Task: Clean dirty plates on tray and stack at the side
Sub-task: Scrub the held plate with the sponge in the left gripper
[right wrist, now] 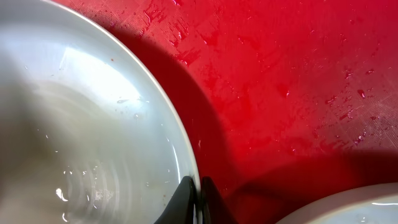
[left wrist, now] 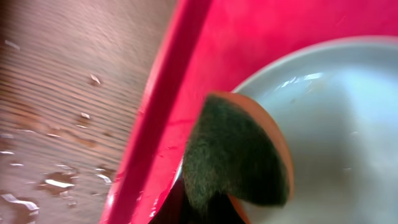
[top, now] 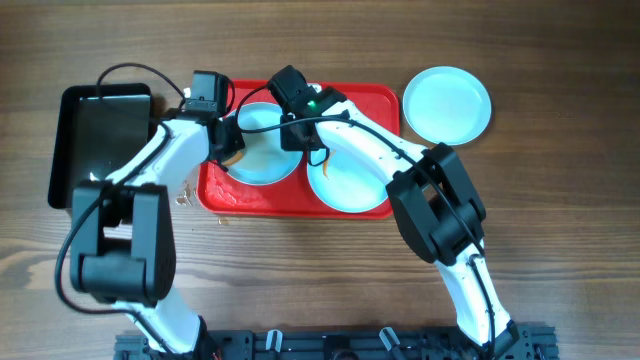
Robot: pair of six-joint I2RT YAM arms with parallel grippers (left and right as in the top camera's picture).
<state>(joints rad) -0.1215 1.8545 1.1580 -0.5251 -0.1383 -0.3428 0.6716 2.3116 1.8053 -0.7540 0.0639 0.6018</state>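
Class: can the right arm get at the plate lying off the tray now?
Probably not yet: the right gripper grips the rim of a tray plate; otherwise the off-tray plate lies unobstructed.

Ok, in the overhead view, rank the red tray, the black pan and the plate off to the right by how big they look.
1. red tray: clearly largest
2. black pan: noticeably smaller than the tray
3. plate on the bare table: smallest

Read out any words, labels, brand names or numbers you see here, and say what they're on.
No text can be read.
The red tray, the white plates, the black pan and the sponge show no words, numbers or logos.
The only sign is a small green light on the right arm.
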